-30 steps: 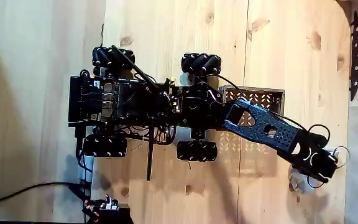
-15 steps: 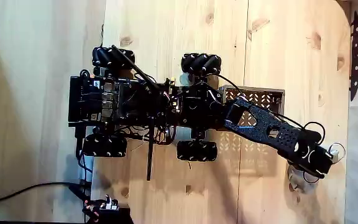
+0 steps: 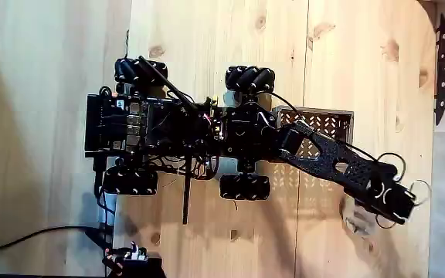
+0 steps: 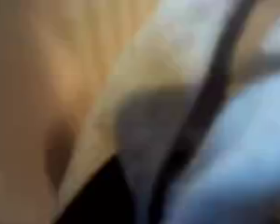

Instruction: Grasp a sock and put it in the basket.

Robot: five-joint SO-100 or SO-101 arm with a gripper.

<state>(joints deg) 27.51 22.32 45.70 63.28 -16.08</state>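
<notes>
A wheeled robot's arm (image 3: pixel 338 164) reaches across the wooden table (image 3: pixel 222 46), over the metal basket (image 3: pixel 327 117). Its gripper (image 3: pixel 402 207) hangs near the table's right edge; how far it is open cannot be told. A pale lump beside it, likely the sock (image 3: pixel 357 223), looks soft and light, best pinched mid-bulge; its long axis is unclear.

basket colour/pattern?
Silvery perforated metal grid with a thin brownish rim; the basket shows best in the fixed view, partly under the arm.

Arm stretched rightward in the fixed view, hand (image 3: pixel 402 207) low.
</notes>
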